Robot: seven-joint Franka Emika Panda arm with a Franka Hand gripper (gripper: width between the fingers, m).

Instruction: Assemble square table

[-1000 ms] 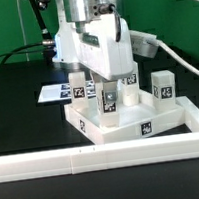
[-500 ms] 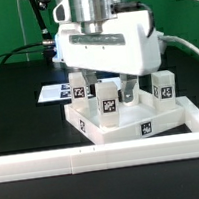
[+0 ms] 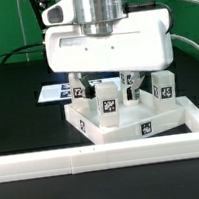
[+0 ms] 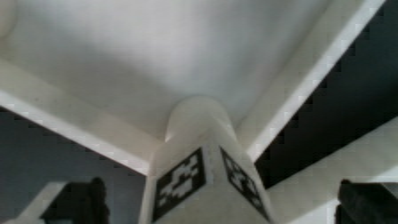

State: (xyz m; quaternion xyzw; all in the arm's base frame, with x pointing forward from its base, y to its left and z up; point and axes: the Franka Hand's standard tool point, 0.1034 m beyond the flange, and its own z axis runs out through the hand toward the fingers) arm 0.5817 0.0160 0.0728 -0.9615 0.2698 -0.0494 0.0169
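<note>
One leg (image 3: 107, 100) upright on tabletop (image 3: 141, 123), between spread pincer (image 3: 104, 84) fingers

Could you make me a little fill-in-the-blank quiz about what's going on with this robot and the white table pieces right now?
1. The gripper hangs over the tabletop with its fingers spread ____.
2. The leg between the fingers stands ____ on the tabletop.
3. The fingers are holding ____.
4. Each leg, such as the rear leg, carries a black-and-white ____.

Missing words: open; upright; nothing; tag
</note>
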